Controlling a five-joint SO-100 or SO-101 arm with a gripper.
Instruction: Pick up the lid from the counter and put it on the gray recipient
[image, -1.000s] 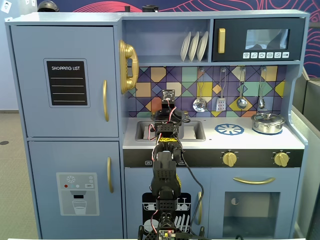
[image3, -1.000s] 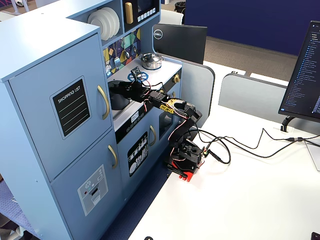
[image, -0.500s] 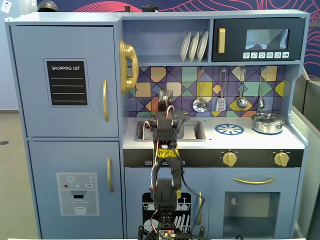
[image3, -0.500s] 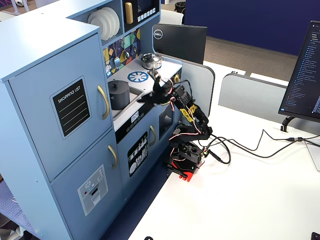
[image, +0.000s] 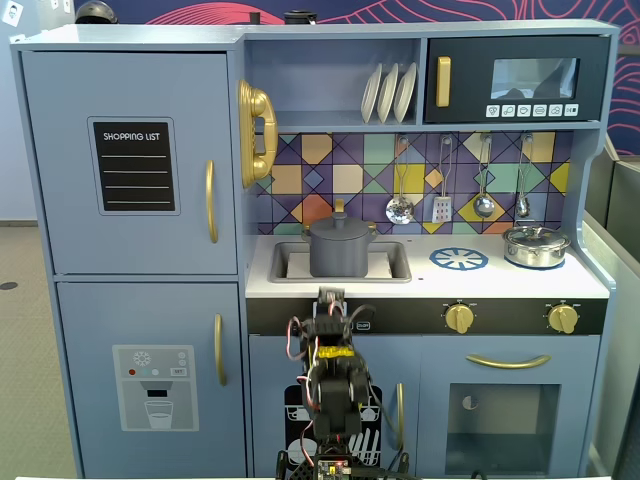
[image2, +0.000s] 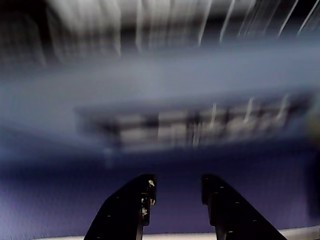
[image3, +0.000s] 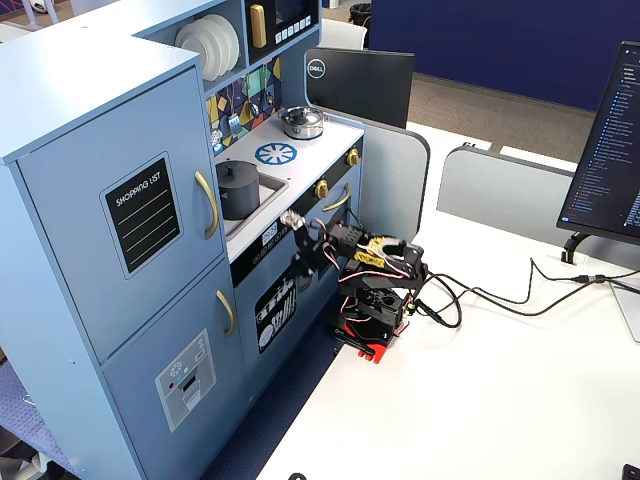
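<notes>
A folded robot arm (image3: 372, 285) sits low before a blue toy kitchen, its gripper (image3: 293, 219) raised near the counter's front edge. In the smeared wrist view the gripper's two fingers (image2: 132, 207) stand parted with nothing between them. Beyond it, in the sink (image: 395, 268), stands the gray pot (image: 339, 250), and the lid (image: 339, 222) already rests on its rim, gold knob up; what is inside the pot is hidden. Judged from that, the placing looks done, so the arm's best course is to keep clear of the pot and not nudge the lid askew. Farther right on the counter, past the blue burner print (image: 459, 259), a shiny silver pot (image: 535, 245) sits covered too.
</notes>
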